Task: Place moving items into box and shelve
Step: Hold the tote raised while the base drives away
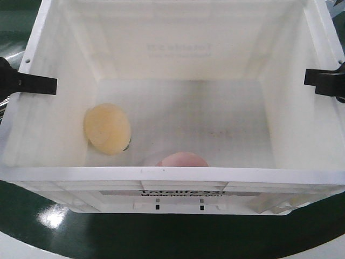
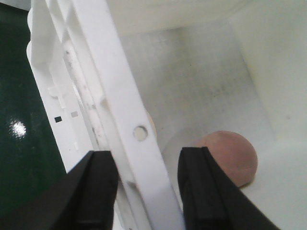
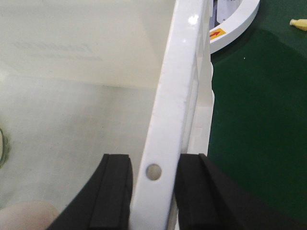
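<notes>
The box (image 1: 172, 175) was seen held at both ends. Its left wall rim was straddled by the left gripper (image 2: 146, 191), one black finger outside the wall and one inside. The right wall rim was straddled the same way by the right gripper (image 3: 152, 191). In both wrist views the pads appeared pressed onto the rim with no clear gap, so each gripper was judged narrow and clamped on the box.

Both moving items were found on the box floor. The yellow-beige lump (image 1: 107, 128) lay near the left wall, and the pinkish lump (image 1: 182, 159) lay against the near wall, about midway along it. The packing was therefore judged done, with only the shelving left.

The long axis of the box ran from one gripper to the other, so neither arm was nearer and the lift was judged to call for both together. The load sat slightly toward the left wall. A dark green surface (image 1: 161, 237) was visible beneath the box.
</notes>
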Motion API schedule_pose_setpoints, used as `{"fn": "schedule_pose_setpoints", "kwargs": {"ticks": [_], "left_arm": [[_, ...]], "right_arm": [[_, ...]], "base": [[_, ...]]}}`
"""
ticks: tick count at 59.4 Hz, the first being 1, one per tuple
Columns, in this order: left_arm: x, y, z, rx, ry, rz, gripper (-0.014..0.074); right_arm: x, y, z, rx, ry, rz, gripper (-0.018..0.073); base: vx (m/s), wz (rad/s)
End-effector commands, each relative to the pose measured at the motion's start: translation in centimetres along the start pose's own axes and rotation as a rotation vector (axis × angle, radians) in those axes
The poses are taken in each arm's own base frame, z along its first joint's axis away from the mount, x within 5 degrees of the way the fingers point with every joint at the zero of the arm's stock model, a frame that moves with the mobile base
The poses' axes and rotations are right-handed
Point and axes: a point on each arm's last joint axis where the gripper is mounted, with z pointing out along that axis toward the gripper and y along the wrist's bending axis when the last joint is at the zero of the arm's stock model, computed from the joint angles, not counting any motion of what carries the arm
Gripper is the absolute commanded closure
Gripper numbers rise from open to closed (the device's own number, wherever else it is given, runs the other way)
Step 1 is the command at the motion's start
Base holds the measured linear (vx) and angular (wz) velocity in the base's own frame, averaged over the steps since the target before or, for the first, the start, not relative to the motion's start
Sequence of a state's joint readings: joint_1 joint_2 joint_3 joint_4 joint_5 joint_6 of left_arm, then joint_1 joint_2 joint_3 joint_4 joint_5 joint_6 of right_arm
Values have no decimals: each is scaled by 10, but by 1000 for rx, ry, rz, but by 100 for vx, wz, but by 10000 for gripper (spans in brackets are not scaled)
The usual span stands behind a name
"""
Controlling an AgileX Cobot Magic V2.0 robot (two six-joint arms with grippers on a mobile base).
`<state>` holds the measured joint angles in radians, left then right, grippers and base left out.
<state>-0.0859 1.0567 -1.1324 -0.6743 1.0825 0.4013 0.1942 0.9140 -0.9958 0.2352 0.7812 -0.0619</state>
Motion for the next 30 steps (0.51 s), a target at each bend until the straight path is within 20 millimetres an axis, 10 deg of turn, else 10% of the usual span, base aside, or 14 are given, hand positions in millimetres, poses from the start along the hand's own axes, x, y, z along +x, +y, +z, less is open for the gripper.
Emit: {"fn": "schedule_pose_setpoints", "kwargs": {"ticks": [1,30], "left_arm": [[-20,-20,-18,85,-199,6,603],[-19,-20,-17,88,-191,5,603]], "right_arm": [[-22,8,-17,-54,-195,23,565],[-23,8,-17,-58,-197,27,565]], "base": [[0,0],[0,0]]}}
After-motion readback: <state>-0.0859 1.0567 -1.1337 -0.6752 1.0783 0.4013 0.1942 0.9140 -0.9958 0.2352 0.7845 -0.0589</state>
